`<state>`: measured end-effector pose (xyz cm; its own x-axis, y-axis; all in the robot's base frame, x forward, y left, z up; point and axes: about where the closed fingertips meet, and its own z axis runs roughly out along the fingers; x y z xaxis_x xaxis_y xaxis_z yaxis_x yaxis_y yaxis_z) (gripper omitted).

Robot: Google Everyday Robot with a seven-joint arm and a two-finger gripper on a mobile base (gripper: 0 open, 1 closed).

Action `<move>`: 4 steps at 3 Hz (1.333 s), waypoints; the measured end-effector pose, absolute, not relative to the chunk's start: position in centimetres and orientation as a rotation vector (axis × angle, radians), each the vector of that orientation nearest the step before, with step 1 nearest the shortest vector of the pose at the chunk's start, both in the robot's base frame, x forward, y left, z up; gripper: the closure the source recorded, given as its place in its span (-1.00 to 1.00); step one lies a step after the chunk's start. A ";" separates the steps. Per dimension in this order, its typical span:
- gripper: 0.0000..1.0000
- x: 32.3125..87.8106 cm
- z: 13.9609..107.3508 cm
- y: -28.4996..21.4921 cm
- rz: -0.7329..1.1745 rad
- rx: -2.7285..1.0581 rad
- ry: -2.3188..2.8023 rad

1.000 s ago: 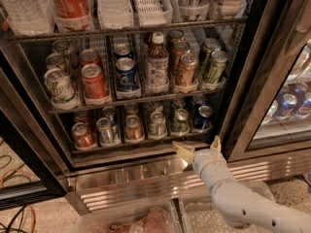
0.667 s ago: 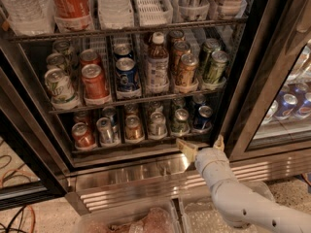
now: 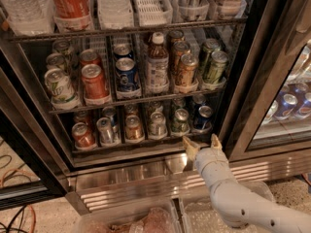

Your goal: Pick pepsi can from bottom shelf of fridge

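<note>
Pepsi can [image 3: 202,119], navy with silver top, sits above the gripper [image 3: 202,145], fingers [image 3: 190,148] apart.

White ribbed arm [image 3: 243,205] w/ dark screws; tan-fingered gripper [image 3: 202,146] below bottom shelf [image 3: 131,148].

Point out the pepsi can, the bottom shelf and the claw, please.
pepsi can [image 3: 203,120]: camera view, dark blue side.
bottom shelf [image 3: 126,148]: camera view, front rail.
claw [image 3: 203,146]: camera view, between open fingertips, just below the shelf's right end.

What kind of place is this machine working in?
Probably a shop or office pantry: a glass-door drinks fridge, wire shelves of cans, a second cooler at right. The gripper hovers open by the bottom shelf.
</note>
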<state>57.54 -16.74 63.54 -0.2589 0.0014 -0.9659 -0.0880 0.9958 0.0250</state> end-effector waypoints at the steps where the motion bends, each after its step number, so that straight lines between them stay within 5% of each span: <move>1: -0.40 57.6 62.6 -15.9 0.093 -0.075 1.841; 4: -0.40 60.7 61.2 -17.2 0.052 -0.067 1.786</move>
<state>60.66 -17.22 61.19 -0.2141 -0.0175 -0.9766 -0.0741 0.9972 -0.0016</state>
